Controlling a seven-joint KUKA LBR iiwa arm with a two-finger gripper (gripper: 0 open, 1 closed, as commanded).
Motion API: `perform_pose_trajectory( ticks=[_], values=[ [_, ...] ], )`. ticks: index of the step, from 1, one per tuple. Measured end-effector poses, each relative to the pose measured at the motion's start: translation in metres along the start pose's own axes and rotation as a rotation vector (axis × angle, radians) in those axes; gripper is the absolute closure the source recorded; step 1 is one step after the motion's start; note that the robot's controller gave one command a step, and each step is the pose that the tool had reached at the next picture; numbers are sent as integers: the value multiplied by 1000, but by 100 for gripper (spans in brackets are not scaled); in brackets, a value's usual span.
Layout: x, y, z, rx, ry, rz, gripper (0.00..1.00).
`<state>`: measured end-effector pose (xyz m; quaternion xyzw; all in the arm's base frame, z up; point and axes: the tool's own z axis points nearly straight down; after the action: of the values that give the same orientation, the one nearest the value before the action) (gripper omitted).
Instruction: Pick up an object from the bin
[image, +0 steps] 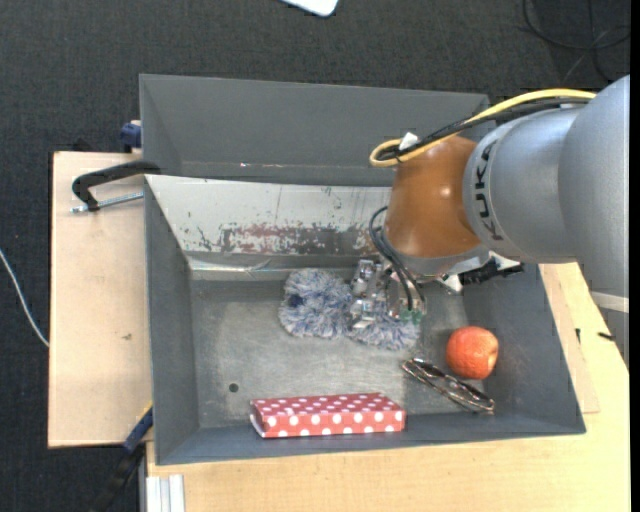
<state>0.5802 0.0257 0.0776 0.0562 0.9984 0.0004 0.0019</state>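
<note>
Near the middle of the grey metal bin (215, 345), the end effector (385, 300) sits low on the right end of a fluffy blue-and-white yarn bundle (312, 305); whether it is apart or together cannot be told. Toward the lower right lie a round red-orange apple (472, 352) and a dark metal clip (448, 386), and a long red box with white dots (328, 414) rests along the bottom wall.

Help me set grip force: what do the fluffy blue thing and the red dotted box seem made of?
Fluffy blue-white thing: soft yarn or fabric, matte, judging by its shaggy strands. Red dotted box: probably paper-wrapped cardboard, smooth, with crisp flat edges.
</note>
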Motion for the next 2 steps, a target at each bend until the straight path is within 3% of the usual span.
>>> perform_pose_trajectory(
  ticks=[2],
  values=[
    [3, 0, -23, 0, 8, 0, 100]
  ],
)
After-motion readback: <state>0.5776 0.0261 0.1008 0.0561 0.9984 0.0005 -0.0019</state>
